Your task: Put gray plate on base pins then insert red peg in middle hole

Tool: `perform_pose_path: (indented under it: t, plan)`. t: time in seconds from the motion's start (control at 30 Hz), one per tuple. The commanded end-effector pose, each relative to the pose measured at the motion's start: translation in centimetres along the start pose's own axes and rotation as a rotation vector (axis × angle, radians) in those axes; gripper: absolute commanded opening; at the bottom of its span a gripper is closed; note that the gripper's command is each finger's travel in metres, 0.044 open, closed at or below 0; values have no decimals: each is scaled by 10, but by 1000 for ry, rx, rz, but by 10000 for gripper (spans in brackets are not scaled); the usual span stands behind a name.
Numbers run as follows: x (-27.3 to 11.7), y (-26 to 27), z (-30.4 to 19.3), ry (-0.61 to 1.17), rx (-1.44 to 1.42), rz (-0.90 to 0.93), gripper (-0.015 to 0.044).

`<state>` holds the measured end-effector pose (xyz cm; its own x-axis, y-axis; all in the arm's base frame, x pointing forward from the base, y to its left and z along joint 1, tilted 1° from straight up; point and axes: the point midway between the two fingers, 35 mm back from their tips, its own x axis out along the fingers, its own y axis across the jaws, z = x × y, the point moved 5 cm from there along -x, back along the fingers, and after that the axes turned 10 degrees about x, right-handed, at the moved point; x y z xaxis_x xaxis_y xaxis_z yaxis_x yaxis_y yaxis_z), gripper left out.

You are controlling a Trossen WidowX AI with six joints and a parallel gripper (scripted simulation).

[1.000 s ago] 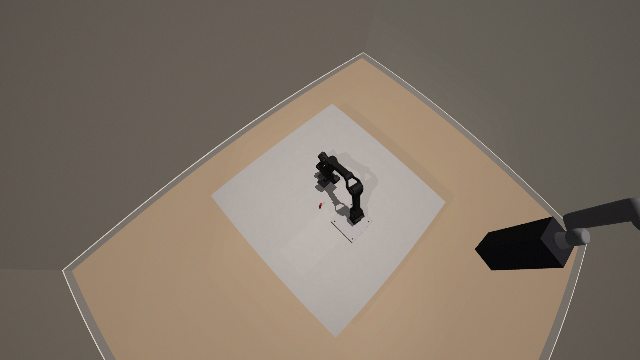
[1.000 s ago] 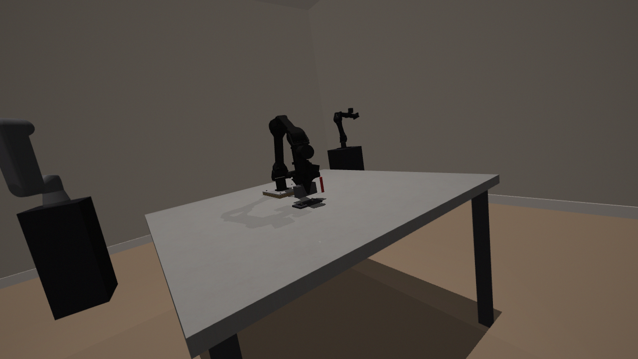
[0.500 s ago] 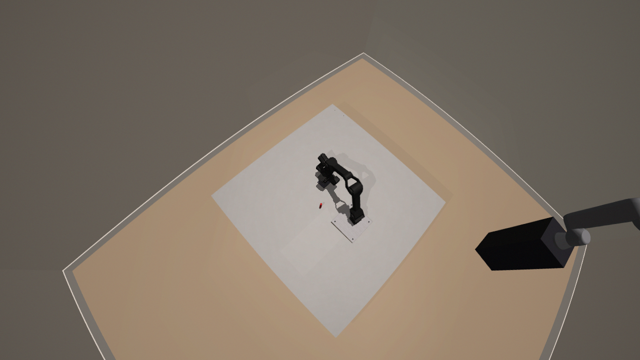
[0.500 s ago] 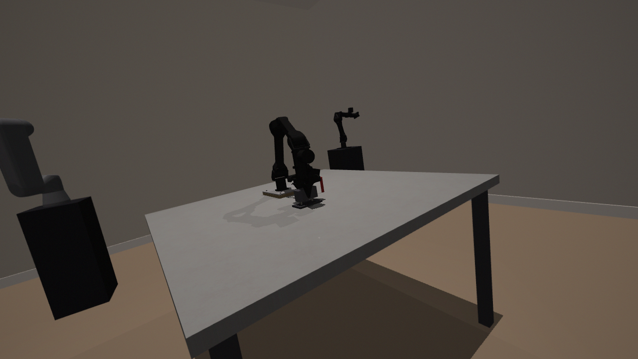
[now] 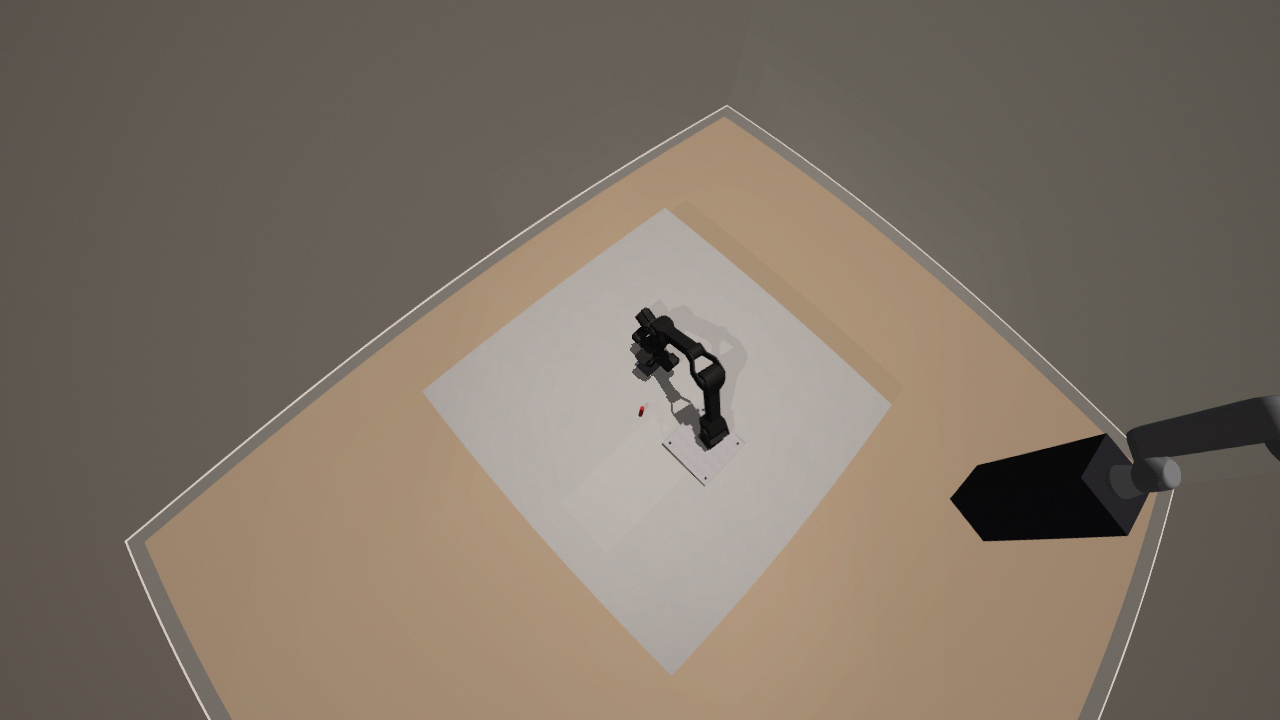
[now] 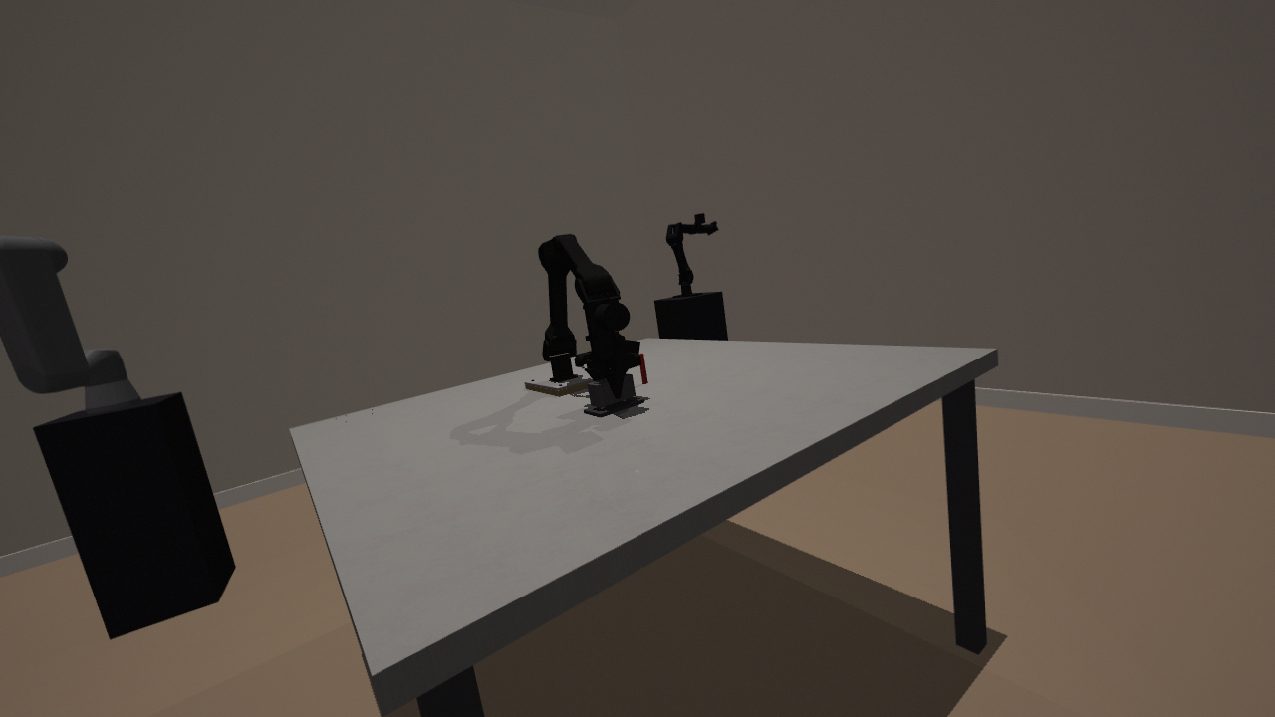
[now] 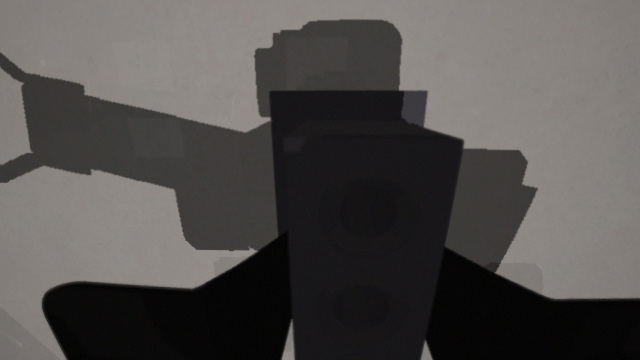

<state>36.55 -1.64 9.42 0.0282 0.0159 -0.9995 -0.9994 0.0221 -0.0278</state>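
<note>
My gripper (image 6: 617, 392) (image 7: 350, 234) is shut on the gray plate (image 6: 600, 392) (image 7: 370, 165), with one dark finger on each side. The plate is low over the dark base (image 6: 599, 411) (image 7: 340, 106), whose far end shows beyond the plate in the wrist view. Two round holes show in the plate's visible part. The base's pins are hidden, and I cannot tell whether the plate touches the base or lies fully flat. The red peg (image 5: 640, 411) (image 6: 643, 368) stands upright on the table, apart from the gripper.
The arm's mounting board (image 5: 705, 467) (image 6: 545, 388) is on the same light table (image 5: 554, 376) (image 6: 802, 374). A black pedestal with a gray arm (image 5: 1038, 497) (image 6: 133, 526) stands off the table. Another dark arm (image 6: 681, 258) stands beyond the far edge. The arm's shadow falls around the base.
</note>
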Motion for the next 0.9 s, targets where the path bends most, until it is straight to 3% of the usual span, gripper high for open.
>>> perform_pose_path:
  t: [0.0, 0.43, 0.6, 0.87]
  plan:
    - [0, 0, 0, 0, 0, 0, 105]
    - [0, 0, 0, 0, 0, 0, 440]
    - [-11, -2, 0, -2, 7, -3, 440]
    - [-115, -2, 1, 4, -1, 6, 440]
